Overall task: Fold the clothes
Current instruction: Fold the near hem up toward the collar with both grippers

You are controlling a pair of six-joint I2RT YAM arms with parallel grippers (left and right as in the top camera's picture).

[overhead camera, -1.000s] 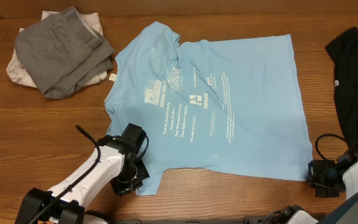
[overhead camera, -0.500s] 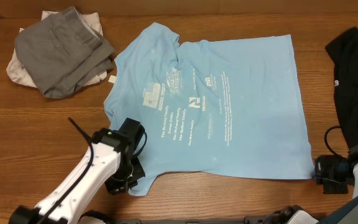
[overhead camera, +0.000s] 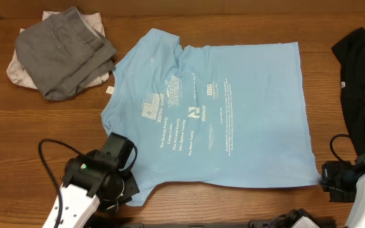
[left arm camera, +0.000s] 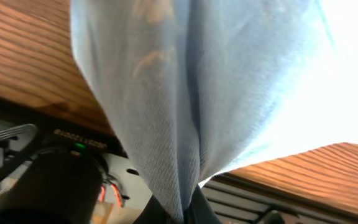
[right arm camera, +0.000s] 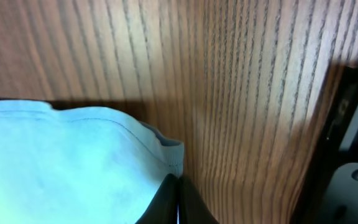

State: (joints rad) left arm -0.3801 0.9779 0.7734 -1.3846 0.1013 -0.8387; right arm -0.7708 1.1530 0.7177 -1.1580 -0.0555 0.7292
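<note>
We hold both near corners of the spread T-shirt, ready for a first fold.
Nearest us, our left gripper is clamped on the near-left corner of the light blue T-shirt, and our right gripper is pinched shut on its near-right hem corner. The shirt lies with its near edge raised, print up, mid-table. Next, we judge, both corners should travel evenly toward the far edge. Beyond lie the grey garment, far left, and the black garment, far right.

Matt light-blue cloth T-shirt on grained wooden table
</note>
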